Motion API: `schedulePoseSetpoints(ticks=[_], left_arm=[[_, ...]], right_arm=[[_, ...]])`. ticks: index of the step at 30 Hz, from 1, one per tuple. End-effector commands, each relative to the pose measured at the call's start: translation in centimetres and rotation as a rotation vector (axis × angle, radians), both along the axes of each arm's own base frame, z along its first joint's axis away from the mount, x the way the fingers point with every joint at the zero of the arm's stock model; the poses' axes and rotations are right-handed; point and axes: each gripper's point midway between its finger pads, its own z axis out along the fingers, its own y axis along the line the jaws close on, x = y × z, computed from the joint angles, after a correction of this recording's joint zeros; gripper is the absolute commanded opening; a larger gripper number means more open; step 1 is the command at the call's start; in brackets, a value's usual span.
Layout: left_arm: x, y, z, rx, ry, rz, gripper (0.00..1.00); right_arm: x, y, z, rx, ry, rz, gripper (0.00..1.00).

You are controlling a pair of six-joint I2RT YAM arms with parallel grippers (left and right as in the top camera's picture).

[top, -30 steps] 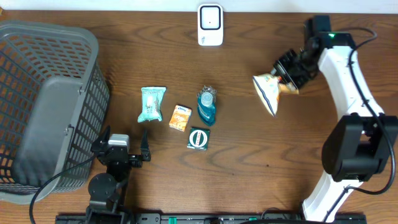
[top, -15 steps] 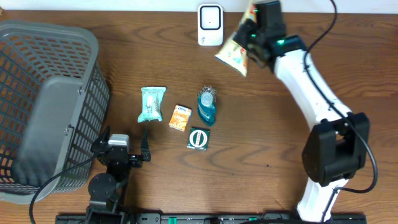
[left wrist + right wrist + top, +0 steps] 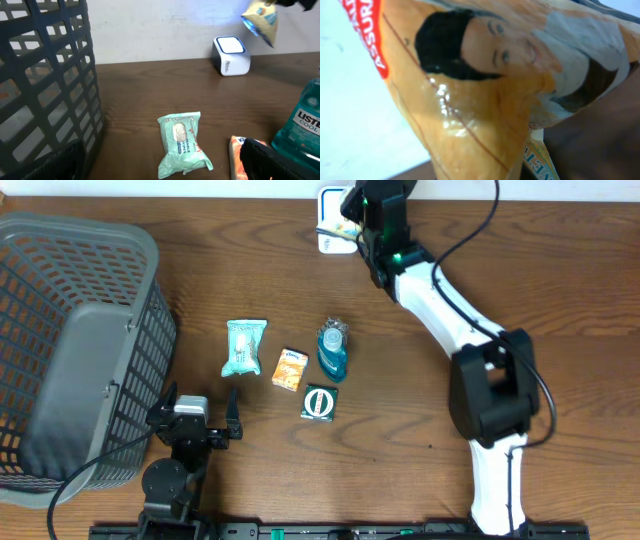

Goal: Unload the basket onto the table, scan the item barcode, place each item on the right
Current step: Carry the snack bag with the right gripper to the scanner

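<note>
Snack packet [image 3: 260,20], position? (A)
Aloft at twelve o'clock of the table, just above the white boxy scanner [image 3: 231,56]. Right gripper [image 3: 362,210] jaws pinched tight on it. (B)
Material? (A)
Glossy crinkled film, orange-yellow, with a printed face and a red band. It fills the right wrist view. (B)
Left gripper [image 3: 200,395]? (A)
Toward seven o'clock, jaws spread wide, dark fingers [image 3: 272,160] well above the wood. (B)
Containers? (A)
Grey plastic lattice basket [image 3: 100,240] at nine o'clock, a flat grey panel showing inside. Clear mouthwash bottle [image 3: 333,350] near centre, blue liquid in it. At its nine o'clock a small orange pack [image 3: 290,368], then a soft mint-green wipes pack [image 3: 244,347]. At its six o'clock a dark square pack [image 3: 320,402] bearing a white ring. Table [image 3: 450,480]: dark wood grain. (B)
</note>
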Motion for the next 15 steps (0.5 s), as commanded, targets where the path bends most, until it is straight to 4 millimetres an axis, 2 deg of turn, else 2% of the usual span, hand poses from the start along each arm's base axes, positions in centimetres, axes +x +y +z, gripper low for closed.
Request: schedulePoseSetpoints(ticks=[1,5,7,9,15], left_arm=[[-0.1,0.3,-1.8,0.004,0.055,0.016,0.98],[-0.1,0.3,-1.8,0.004,0.055,0.016,0.98],[-0.1,0.3,-1.8,0.004,0.055,0.016,0.98],[-0.1,0.3,-1.8,0.004,0.055,0.016,0.98],[-0.1,0.3,-1.8,0.004,0.055,0.016,0.98]], right_arm=[[2.3,0.4,2.0,-0.038,-0.071,-0.018,0.01],[4.6,1.5,0.4,-0.045,-0.058,-0.008,0.01],[5.1,1.9,-0.2,-0.049,-0.040,0.004,0.01],[5.4,2.1,-0.6,-0.054,-0.027,0.004,0.01],[5.4,2.1,-0.3,-0.053,-0.029,0.006,0.01]])
